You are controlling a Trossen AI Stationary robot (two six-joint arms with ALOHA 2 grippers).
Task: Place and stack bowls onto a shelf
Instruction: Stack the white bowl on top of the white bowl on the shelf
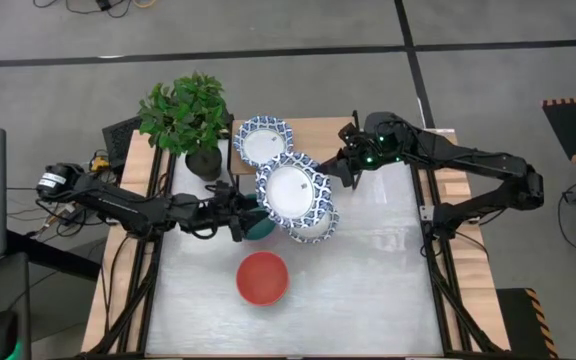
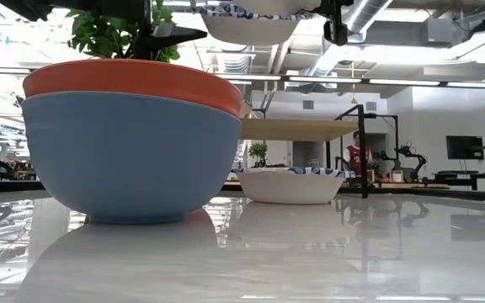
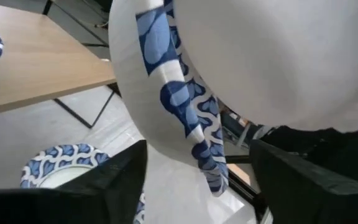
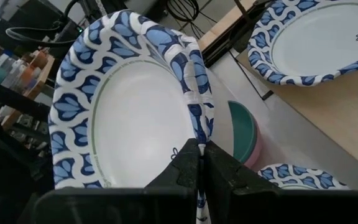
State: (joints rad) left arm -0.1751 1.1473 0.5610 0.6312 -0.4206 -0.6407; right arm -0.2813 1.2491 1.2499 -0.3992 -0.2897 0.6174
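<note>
My right gripper [image 1: 340, 168] is shut on a white bowl with a blue patterned rim [image 1: 293, 190], lifted over the table's middle. A second such bowl [image 1: 263, 140] sits on the light-wood shelf [image 1: 318, 135]. A third [image 1: 318, 225] rests on the table, partly under the lifted one. My left gripper [image 1: 240, 215] is open and stands beside the teal-green and pink bowl [image 1: 260, 228]; its wrist view looks up at the lifted bowl's underside [image 3: 278, 56]. The red and grey-blue bowl [image 1: 262, 277] stands upright on the table, nearer the front edge. My right gripper pinches the lifted bowl's patterned rim [image 4: 194, 121] between its two fingers, one on the inside and one on the outside. It comes from the table's far right side. The bowl is clear of the table and tilted, its opening turned partly toward the wrist camera.
A potted plant [image 1: 186, 112] in a black pot [image 1: 204, 162] stands at the shelf's left end. The shelf has bare wood to the right of its bowl. White tabletop [image 1: 388, 290] spreads right of the red bowl. A person shows far behind in the low view [image 2: 358, 156].
</note>
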